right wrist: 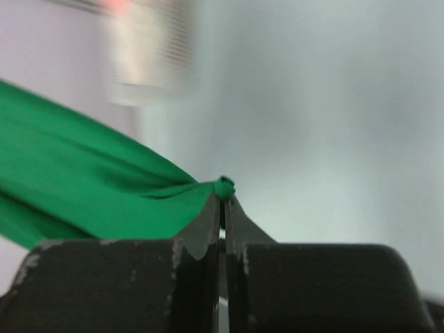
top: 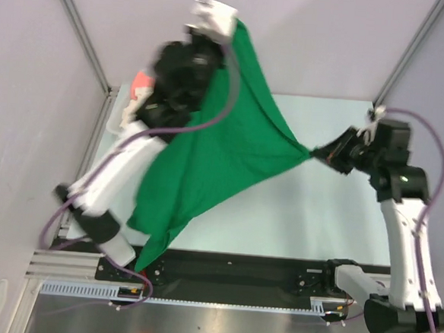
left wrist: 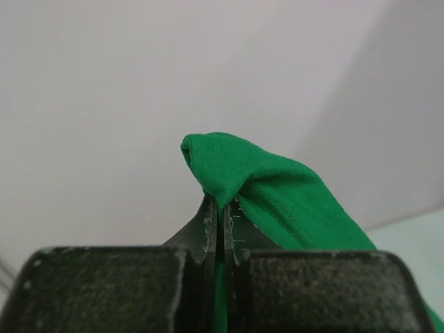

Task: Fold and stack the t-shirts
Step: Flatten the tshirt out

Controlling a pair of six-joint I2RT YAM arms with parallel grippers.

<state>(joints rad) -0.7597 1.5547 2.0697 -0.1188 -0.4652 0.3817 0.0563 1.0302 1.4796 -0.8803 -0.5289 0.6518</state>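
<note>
Left gripper (left wrist: 222, 208) clamped on green t-shirt (top: 214, 166), high over far middle; right gripper (right wrist: 223, 201) pinching other end, lower, near right edge. Long axis taut between them.

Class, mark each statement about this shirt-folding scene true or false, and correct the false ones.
1. The left gripper and the right gripper both grip the green t-shirt. True.
2. The green t-shirt lies folded on the table. False: it hangs unfolded, stretched between the two grippers above the table.
3. The right gripper is open. False: it is shut on a bunched tip of the cloth.
4. The left gripper pinches a fold of the green cloth. True.
</note>
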